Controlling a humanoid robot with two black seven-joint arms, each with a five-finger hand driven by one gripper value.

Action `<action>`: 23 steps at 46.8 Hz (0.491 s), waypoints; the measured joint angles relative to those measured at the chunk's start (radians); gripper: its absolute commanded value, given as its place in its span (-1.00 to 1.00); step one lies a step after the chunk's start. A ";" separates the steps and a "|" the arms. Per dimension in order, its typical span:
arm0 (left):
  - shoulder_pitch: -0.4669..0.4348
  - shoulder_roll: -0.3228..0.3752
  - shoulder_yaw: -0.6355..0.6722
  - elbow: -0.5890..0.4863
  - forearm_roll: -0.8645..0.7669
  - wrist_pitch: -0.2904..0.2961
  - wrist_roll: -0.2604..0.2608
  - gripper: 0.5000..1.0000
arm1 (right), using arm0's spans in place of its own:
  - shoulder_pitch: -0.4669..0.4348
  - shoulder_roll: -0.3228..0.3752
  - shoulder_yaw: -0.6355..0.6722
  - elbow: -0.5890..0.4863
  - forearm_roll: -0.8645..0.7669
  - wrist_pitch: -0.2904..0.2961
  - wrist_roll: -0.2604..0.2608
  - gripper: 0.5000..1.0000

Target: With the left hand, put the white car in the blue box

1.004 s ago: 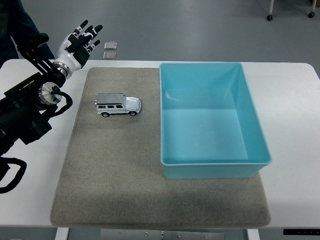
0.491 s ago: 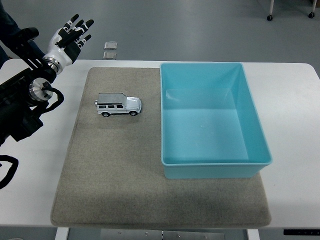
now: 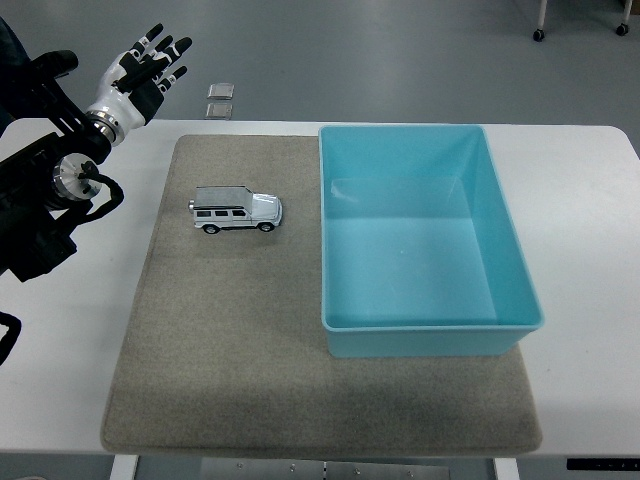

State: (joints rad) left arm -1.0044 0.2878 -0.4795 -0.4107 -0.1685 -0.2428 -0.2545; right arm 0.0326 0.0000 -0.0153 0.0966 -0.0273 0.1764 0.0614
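My desk (image 3: pixel 585 190) runs across the view, its near edge toward me, and a mat (image 3: pixel 230 350) lies flat on it, covering most of the middle. On the mat's left half, toward the far side, the car (image 3: pixel 236 210) sits on its wheels, its nose pointing right at the box (image 3: pixel 425 240). The box rests on the mat's right half, just beside the car with a gap between them, and nothing lies in it. My left robot hand (image 3: pixel 140 73) hangs above the desk's far left corner, well apart from the car, behind and left of it. Beyond the desk's far edge, two small plates (image 3: pixel 221 100) lie on the floor (image 3: pixel 400 50).
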 measured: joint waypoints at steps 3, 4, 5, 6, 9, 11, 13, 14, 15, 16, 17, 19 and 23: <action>-0.006 0.012 0.028 -0.023 0.035 0.003 0.000 0.99 | 0.000 0.000 0.000 0.000 0.000 0.000 0.000 0.74; -0.006 0.015 0.034 -0.030 0.048 0.003 0.000 0.99 | 0.000 0.000 0.000 0.000 0.000 0.000 0.000 0.74; -0.007 0.020 0.040 -0.038 0.067 0.003 0.000 0.99 | 0.000 0.000 0.000 0.000 0.000 0.000 0.000 0.74; -0.007 0.024 0.044 -0.044 0.083 0.003 0.000 0.99 | 0.000 0.000 0.000 0.000 0.000 0.000 0.000 0.74; -0.007 0.036 0.047 -0.060 0.140 0.003 0.000 0.99 | 0.000 0.000 0.000 0.000 0.000 0.000 0.000 0.74; -0.007 0.039 0.047 -0.070 0.179 0.003 0.000 0.99 | 0.000 0.000 0.000 0.000 0.000 0.000 0.000 0.74; -0.007 0.041 0.047 -0.077 0.221 0.003 0.000 0.99 | 0.000 0.000 0.000 0.000 0.000 0.000 0.000 0.74; -0.007 0.042 0.047 -0.079 0.241 0.003 0.000 0.99 | 0.000 0.000 0.000 0.000 0.000 0.000 0.000 0.74; -0.007 0.044 0.048 -0.081 0.264 0.003 0.000 0.99 | 0.000 0.000 0.000 0.000 0.000 0.000 0.000 0.74; -0.007 0.045 0.048 -0.082 0.285 0.003 0.000 0.99 | 0.000 0.000 0.000 0.000 0.000 0.000 0.000 0.74; -0.007 0.047 0.048 -0.085 0.305 0.003 0.000 0.99 | 0.000 0.000 0.000 0.000 0.000 0.000 0.000 0.74; -0.007 0.053 0.048 -0.097 0.347 0.003 0.001 0.99 | 0.000 0.000 0.000 0.000 0.000 0.000 0.000 0.74; -0.007 0.071 0.052 -0.136 0.428 0.003 0.002 0.99 | 0.000 0.000 0.000 0.000 0.000 0.000 0.000 0.74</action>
State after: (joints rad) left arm -1.0111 0.3592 -0.4272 -0.5470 0.2595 -0.2395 -0.2523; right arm 0.0326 0.0000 -0.0153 0.0966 -0.0268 0.1763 0.0613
